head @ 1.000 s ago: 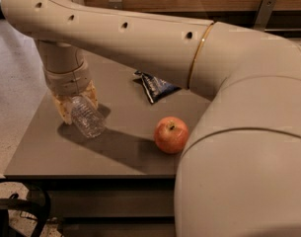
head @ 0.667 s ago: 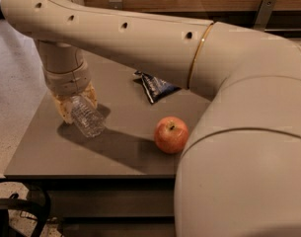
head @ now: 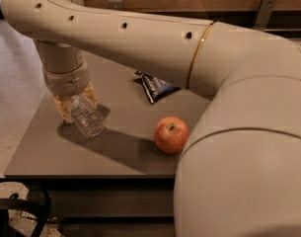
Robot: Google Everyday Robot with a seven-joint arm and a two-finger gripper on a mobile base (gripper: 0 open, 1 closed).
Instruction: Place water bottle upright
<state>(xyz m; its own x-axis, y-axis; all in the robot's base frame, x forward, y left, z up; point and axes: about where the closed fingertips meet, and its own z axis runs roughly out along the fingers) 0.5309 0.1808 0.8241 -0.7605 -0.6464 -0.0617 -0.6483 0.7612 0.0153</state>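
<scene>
The water bottle [head: 87,116] is a small clear ribbed plastic bottle. It leans tilted at the left of the grey table [head: 51,152], its base down toward the front right. Its cap end is hidden between the fingers. My gripper [head: 75,101] hangs from the beige arm above the table's left side, its yellowish fingers [head: 64,108] on either side of the bottle's upper part, shut on it.
A red apple [head: 171,134] sits near the table's front right. A dark blue snack bag [head: 155,86] lies behind it toward the middle back. The big beige arm covers the right side of the view. The table's left edge drops to a pale floor [head: 12,83].
</scene>
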